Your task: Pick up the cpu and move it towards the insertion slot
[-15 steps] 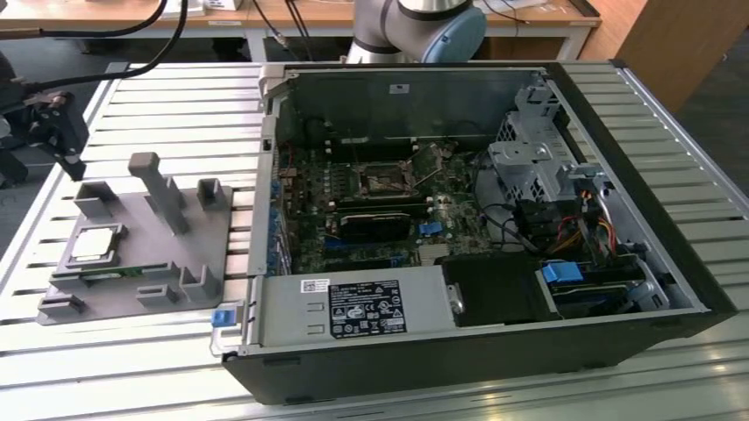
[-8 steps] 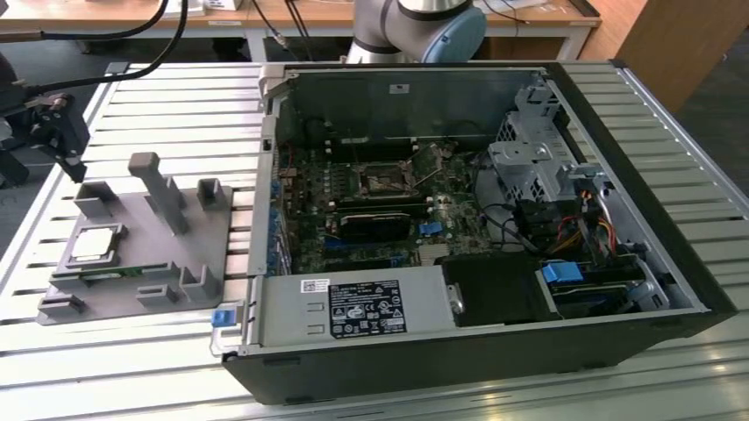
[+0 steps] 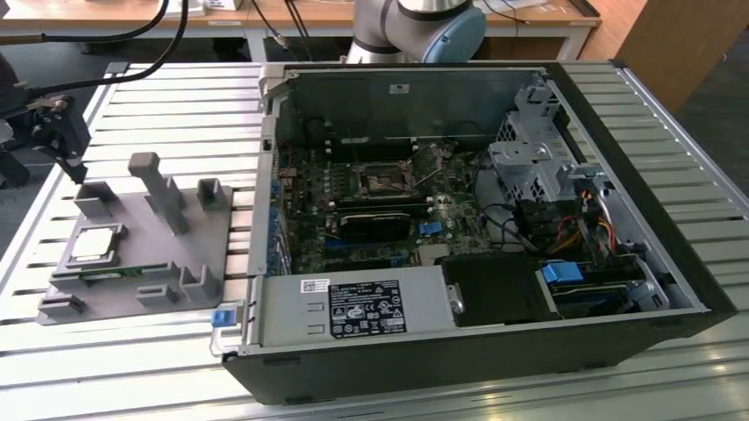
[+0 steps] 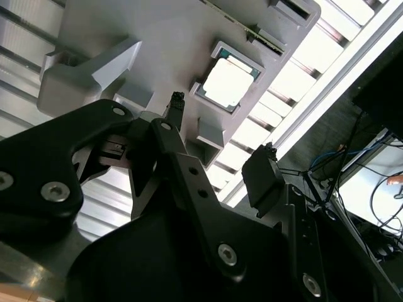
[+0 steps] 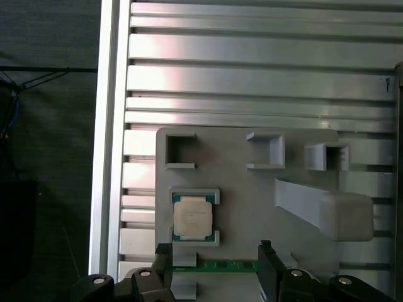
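Cpu (image 4: 229,82) on grey holder (image 4: 157,38)

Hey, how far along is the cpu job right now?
Nothing looks done: the cpu sits in its pocket on the grey fixture. In hand: the gripper hangs open and empty over the fixture, close to the cpu, not touching it. Left: the pick-up and the whole carry to the insertion slot in the computer case.

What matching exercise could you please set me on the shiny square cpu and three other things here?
1 shiny silver square cpu; 2 black square insertion slot; 3 narrow green circuit strip; 4 black gripper.
A inside the open black computer case; B fingers apart, empty; C in a recess of the grey plastic holder; D on the holder, beside that recess.
Pairs: 1-C, 2-A, 3-D, 4-B.
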`<state>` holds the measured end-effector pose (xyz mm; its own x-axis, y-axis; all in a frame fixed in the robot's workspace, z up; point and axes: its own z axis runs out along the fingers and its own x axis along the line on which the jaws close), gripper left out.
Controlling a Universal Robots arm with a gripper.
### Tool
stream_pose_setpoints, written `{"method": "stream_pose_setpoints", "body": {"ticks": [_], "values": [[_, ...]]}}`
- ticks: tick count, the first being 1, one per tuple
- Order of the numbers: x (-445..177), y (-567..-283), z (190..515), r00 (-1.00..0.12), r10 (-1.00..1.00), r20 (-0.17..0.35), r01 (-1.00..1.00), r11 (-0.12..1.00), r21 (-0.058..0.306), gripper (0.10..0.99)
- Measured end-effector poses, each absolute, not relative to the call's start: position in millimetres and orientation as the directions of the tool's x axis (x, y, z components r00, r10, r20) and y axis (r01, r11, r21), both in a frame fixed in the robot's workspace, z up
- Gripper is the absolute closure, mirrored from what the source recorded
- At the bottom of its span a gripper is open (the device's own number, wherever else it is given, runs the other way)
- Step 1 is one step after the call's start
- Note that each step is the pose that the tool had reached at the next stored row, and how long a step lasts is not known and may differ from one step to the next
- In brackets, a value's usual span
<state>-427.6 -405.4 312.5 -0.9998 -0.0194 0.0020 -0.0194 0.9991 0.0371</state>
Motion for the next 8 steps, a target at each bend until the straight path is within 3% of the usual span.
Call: {"method": "stream_pose_setpoints", "body": {"ticks": [8], "values": [[-427.7,-405.4,310.8,-1.000,-0.019,0.002,-0.019,0.999,0.037,0.439]]}}
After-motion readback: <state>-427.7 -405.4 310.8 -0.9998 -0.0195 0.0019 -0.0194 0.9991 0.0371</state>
